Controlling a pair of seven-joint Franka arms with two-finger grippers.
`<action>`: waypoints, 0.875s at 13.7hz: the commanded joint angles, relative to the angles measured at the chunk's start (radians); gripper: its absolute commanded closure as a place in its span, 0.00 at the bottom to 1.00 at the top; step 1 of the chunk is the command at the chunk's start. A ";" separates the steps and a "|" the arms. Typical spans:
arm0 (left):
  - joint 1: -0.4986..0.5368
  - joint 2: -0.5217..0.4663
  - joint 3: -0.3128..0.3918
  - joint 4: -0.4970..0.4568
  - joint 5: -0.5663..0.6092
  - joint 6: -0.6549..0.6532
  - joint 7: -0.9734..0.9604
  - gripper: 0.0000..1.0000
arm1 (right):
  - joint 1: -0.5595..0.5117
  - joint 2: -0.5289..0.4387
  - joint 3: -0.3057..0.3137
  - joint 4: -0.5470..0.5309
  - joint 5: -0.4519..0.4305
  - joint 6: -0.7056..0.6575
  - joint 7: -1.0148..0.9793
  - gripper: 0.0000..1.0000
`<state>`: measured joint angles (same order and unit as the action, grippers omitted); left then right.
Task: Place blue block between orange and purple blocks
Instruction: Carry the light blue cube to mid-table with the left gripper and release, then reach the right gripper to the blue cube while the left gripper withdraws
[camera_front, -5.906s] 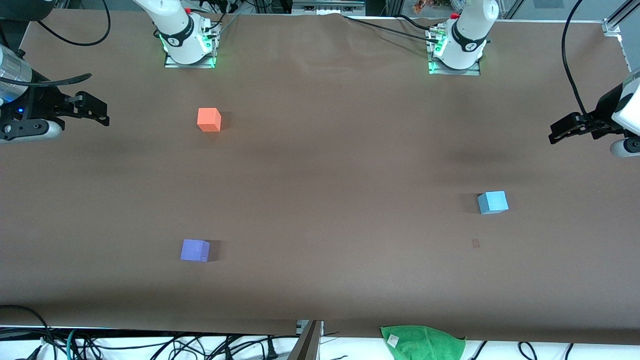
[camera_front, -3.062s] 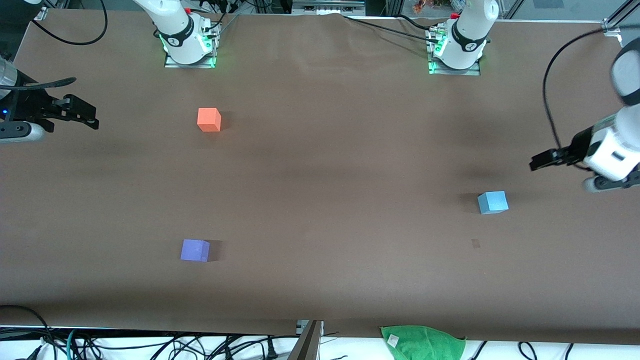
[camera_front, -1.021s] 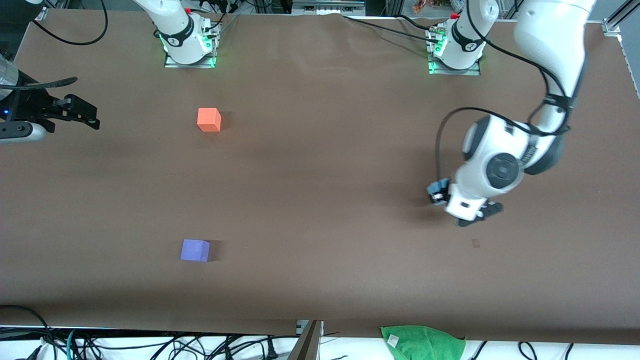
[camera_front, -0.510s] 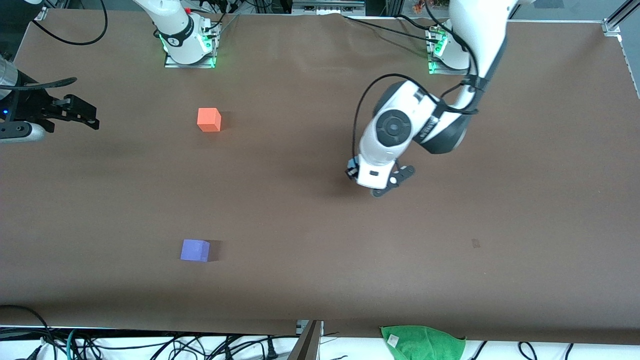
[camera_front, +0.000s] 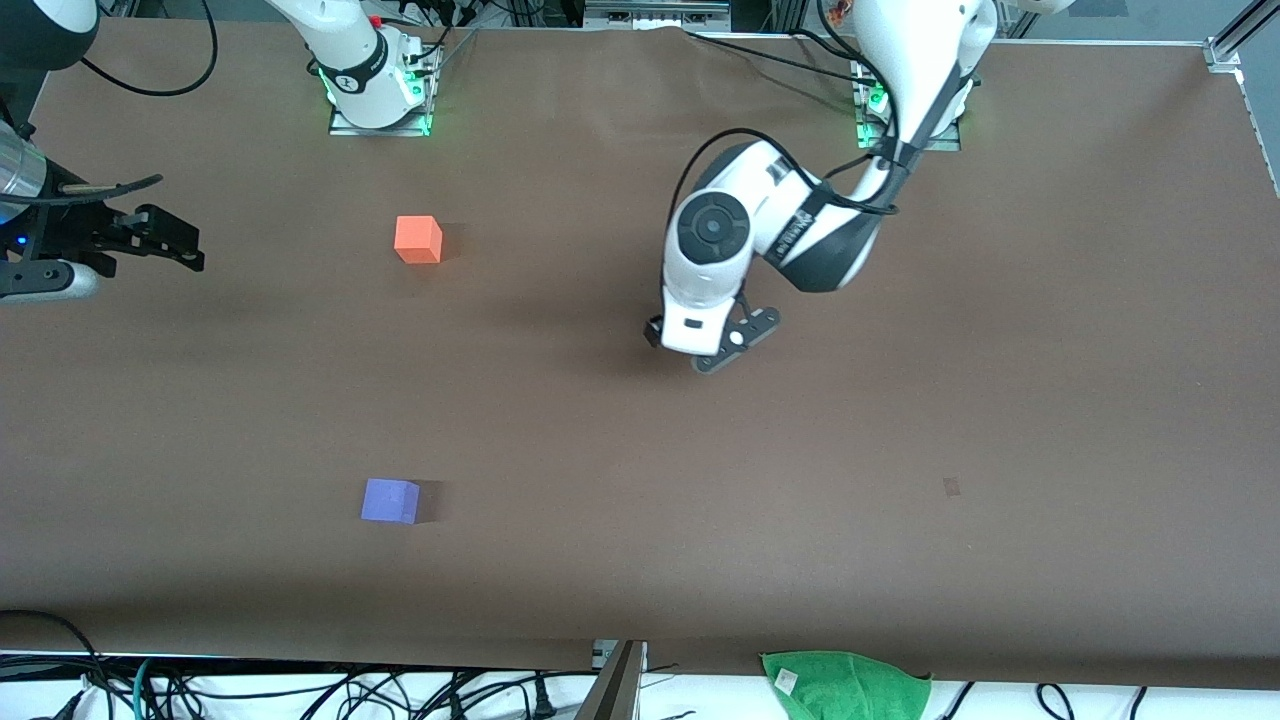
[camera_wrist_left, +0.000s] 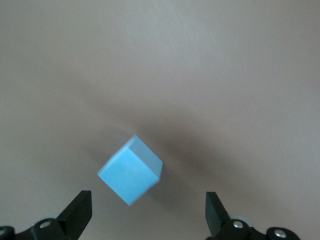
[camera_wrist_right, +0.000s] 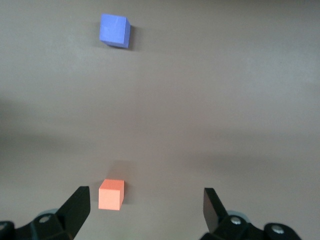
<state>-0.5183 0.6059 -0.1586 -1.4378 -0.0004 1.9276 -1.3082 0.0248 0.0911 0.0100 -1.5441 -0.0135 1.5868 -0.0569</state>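
Note:
The blue block (camera_wrist_left: 131, 175) shows only in the left wrist view, lying on the table well below the wide-apart fingers of my left gripper (camera_wrist_left: 147, 202), nearer one finger, touched by neither. In the front view my left gripper (camera_front: 697, 340) is over the middle of the table and its hand hides the blue block. The orange block (camera_front: 418, 240) sits near the right arm's base, also in the right wrist view (camera_wrist_right: 111, 194). The purple block (camera_front: 390, 500) sits nearer the front camera, also in the right wrist view (camera_wrist_right: 115, 30). My right gripper (camera_front: 170, 240) waits open at the right arm's end (camera_wrist_right: 145, 200).
A green cloth (camera_front: 845, 685) lies off the table's front edge. Cables (camera_front: 300, 695) run along that edge. The two arm bases (camera_front: 375, 95) stand along the table's back edge. A small dark mark (camera_front: 951, 486) is on the brown table cover.
My left arm has swung from its end of the table to over the middle. The blue block has left its old spot and travelled with the gripper. The right gripper barely shifted.

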 joint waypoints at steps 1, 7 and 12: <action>0.105 0.000 0.002 0.101 0.017 -0.125 0.093 0.00 | 0.001 0.030 0.005 0.013 0.012 0.004 -0.003 0.00; 0.314 -0.047 0.005 0.102 0.026 -0.245 0.387 0.00 | 0.067 0.139 0.013 0.012 0.045 0.042 0.005 0.01; 0.466 -0.118 0.002 -0.022 0.092 -0.225 0.660 0.00 | 0.288 0.232 0.013 0.012 0.095 0.186 0.461 0.01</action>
<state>-0.1019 0.5556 -0.1438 -1.3608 0.0737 1.6832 -0.7479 0.2261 0.2916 0.0292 -1.5451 0.0737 1.7304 0.2499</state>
